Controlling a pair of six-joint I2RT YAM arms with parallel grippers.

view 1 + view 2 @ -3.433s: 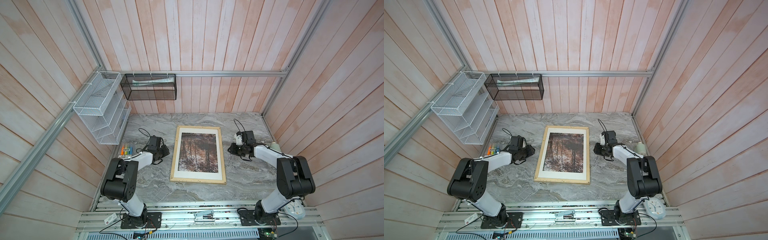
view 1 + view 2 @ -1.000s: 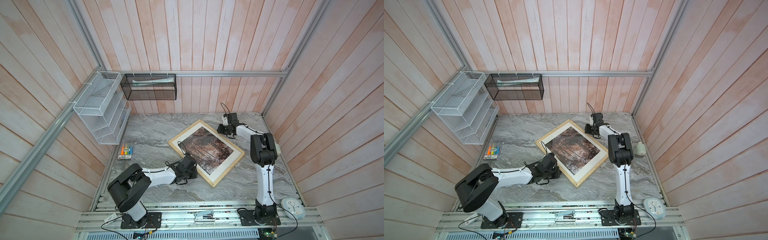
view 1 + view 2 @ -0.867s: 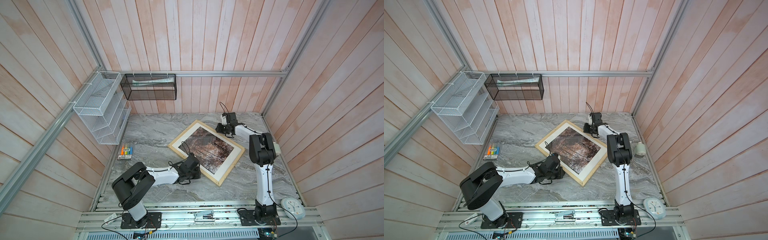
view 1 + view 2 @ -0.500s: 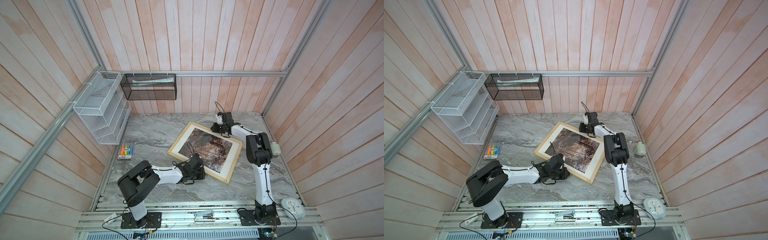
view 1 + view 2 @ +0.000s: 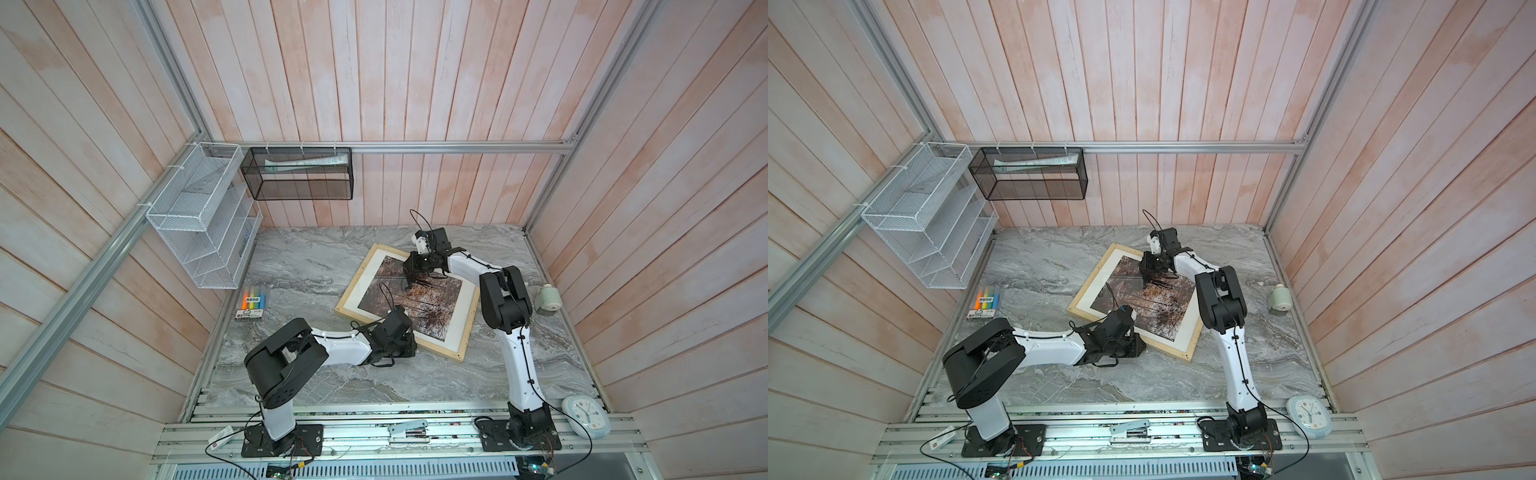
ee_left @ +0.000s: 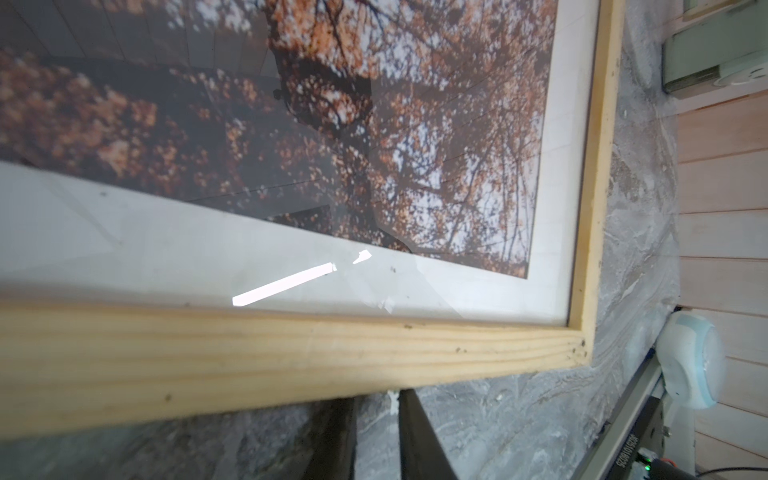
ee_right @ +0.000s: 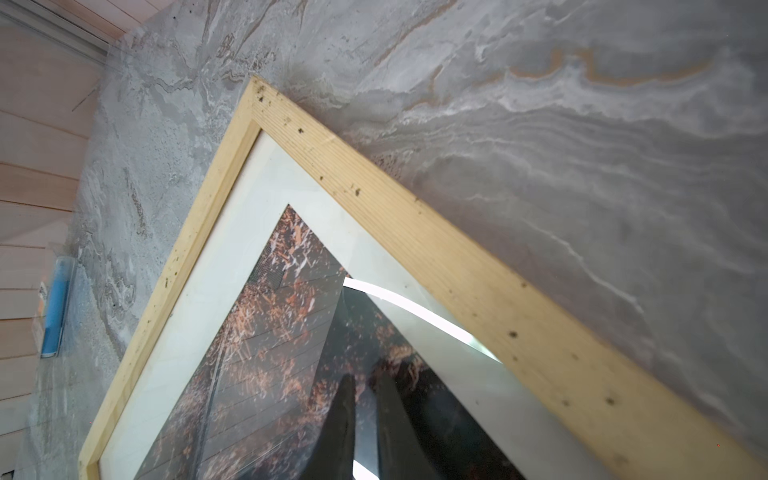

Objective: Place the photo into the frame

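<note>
1. Grey marble desk (image 5: 311, 266) carries the frame (image 6: 291, 357), pale wood, lying flat and turned askew to the desk's edges.
2. The photo (image 5: 424, 307), autumn trees in brown and orange, sits inside the frame, ringed by a white mat (image 6: 166, 249). Glare and reflections in both wrist views show a clear pane over it.
3. My left jaws are low on the desk at the frame's near long side. They stand narrow and hold nothing, with only bare marble in the slit between the fingers (image 6: 336, 436).
4. Those fingertips reach the outer face of the wood strip; whether they press it I cannot tell.
5. My right jaws point down over the far end of the photo, inside the mat's opening. They too stand narrow, fingers (image 7: 338, 415) nearly together, nothing between them.
6. Their tips are at the pane, close to their own dark reflection; whether they touch it I cannot tell.
7. A pack of coloured highlighters (image 5: 250, 302) lies left of the frame, well apart from it. A small pale green device (image 5: 547, 300) sits to the right of the frame.
8. A round clock (image 5: 586, 415) rests at the front right corner.
</note>
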